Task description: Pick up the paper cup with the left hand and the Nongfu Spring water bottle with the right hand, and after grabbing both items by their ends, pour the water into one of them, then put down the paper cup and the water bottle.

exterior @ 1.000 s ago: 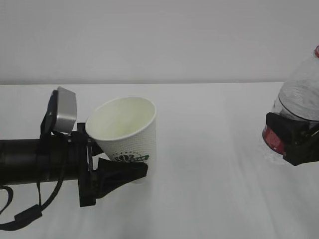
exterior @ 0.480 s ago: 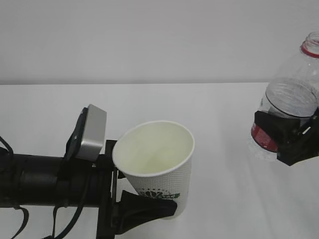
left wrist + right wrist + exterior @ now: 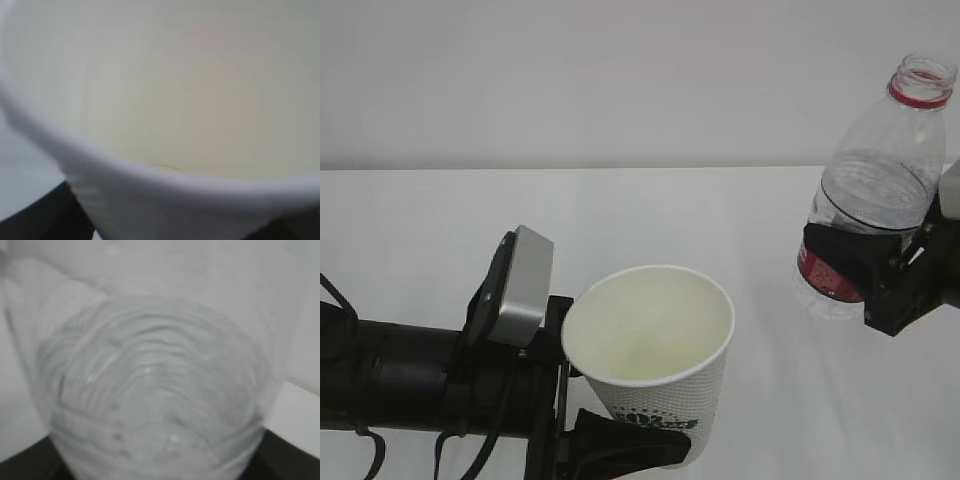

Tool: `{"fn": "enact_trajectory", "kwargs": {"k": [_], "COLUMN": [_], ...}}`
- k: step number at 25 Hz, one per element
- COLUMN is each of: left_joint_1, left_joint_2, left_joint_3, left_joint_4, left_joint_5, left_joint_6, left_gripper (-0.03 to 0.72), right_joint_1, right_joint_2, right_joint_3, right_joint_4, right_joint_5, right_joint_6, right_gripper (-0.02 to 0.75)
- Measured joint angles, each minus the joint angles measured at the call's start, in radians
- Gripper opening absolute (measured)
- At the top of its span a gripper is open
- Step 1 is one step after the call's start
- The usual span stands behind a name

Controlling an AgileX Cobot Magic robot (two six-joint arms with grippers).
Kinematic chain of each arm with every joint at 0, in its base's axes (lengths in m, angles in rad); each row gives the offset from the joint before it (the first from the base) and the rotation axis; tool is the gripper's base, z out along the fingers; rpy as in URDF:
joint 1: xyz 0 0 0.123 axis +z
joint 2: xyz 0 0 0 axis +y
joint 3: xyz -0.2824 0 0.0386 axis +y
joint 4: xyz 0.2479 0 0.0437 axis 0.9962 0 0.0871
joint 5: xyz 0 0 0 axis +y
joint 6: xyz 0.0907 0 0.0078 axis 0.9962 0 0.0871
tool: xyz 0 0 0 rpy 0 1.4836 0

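The paper cup (image 3: 650,345) is held off the table, mouth up and tipped slightly toward the camera, showing its cream inside and green logo. My left gripper (image 3: 650,440) is shut on its lower wall. In the left wrist view the paper cup (image 3: 165,100) fills the frame, with a dark finger (image 3: 30,220) at each bottom corner. The Nongfu Spring water bottle (image 3: 875,180) hangs at the right with no cap, its red neck ring on top, leaning slightly right. My right gripper (image 3: 865,270) is shut on its labelled lower part. Clear water (image 3: 865,200) sits inside. The right wrist view shows the ribbed bottle (image 3: 155,385), blurred, with a dark finger at each bottom corner.
A white table (image 3: 440,220) runs back to a plain pale wall (image 3: 620,80). A gap of bare tabletop lies between cup and bottle. The silver-grey camera box (image 3: 520,285) sits on the left wrist just behind the cup.
The left arm has carried the cup right and nearer the camera. The right arm has brought the bottle leftward and higher, so its open neck now shows in full.
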Motion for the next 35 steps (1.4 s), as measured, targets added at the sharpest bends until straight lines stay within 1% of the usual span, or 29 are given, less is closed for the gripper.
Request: {"fn": "enact_trajectory", "kwargs": {"k": [6,12,15,18,21,27,30,33,35], "left_joint_1": [-0.001,-0.002,-0.022,-0.057,-0.080,-0.082,-0.082,-0.082,-0.082], "left_joint_2": [0.000,0.000,0.000,0.000,0.000,0.000,0.000,0.000,0.000], "left_joint_3": [0.001,-0.022,-0.037,-0.052,-0.059,-0.065,-0.065,-0.065,-0.065], "left_joint_4": [0.000,0.000,0.000,0.000,-0.032,-0.052,-0.052,-0.050,-0.048], "left_joint_5": [0.002,0.008,0.031,0.058,0.067,0.074,0.074,0.074,0.075], "left_joint_6": [0.000,0.000,0.000,0.000,0.000,0.000,0.000,0.000,0.000], "left_gripper": [0.538,0.538,0.538,0.538,0.538,0.538,0.538,0.538,0.538], "right_joint_1": [0.000,0.000,0.000,0.000,0.000,0.002,0.036,0.096,0.117], "right_joint_2": [0.000,0.000,0.000,0.000,0.000,0.000,0.000,0.000,0.000], "right_joint_3": [-0.029,-0.061,-0.081,-0.100,-0.115,-0.117,-0.120,-0.138,-0.154], "right_joint_4": [-0.091,-0.154,-0.183,-0.202,-0.233,-0.253,-0.254,-0.258,-0.260], "right_joint_5": [0.000,0.000,0.000,0.002,0.010,0.016,0.035,0.113,0.142], "right_joint_6": [0.044,0.083,0.101,0.120,0.133,0.146,0.144,0.133,0.131], "right_gripper": [0.476,0.475,0.475,0.475,0.475,0.475,0.475,0.475,0.475]}}
